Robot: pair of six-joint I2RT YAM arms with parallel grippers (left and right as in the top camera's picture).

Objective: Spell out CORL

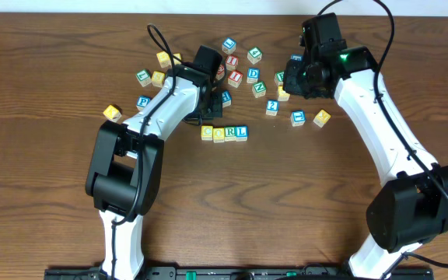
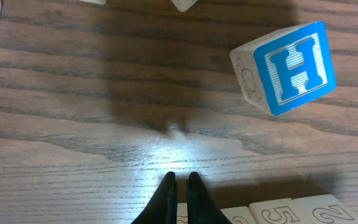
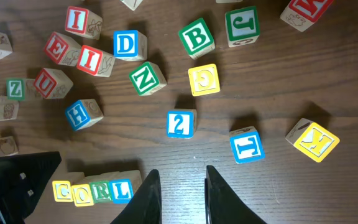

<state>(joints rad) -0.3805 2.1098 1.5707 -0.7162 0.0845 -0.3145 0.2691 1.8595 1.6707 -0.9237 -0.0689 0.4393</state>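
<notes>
Cube row CORL, blue H nearby; L pincer closed, R pincer parted.

1. A dark brown wooden table fills every view, its grain running from left edge to right edge.
2. A soft patch of reflected light gleams on the wood.
3. A black rail lines the table's near edge.

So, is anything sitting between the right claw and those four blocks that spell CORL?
Nothing visible. The row of four small wooden cubes reading CORL lies beside the right claw, with only bare brown wooden table between. The nearest stray, a blue-faced wooden cube marked 2, sits off that line.
</notes>
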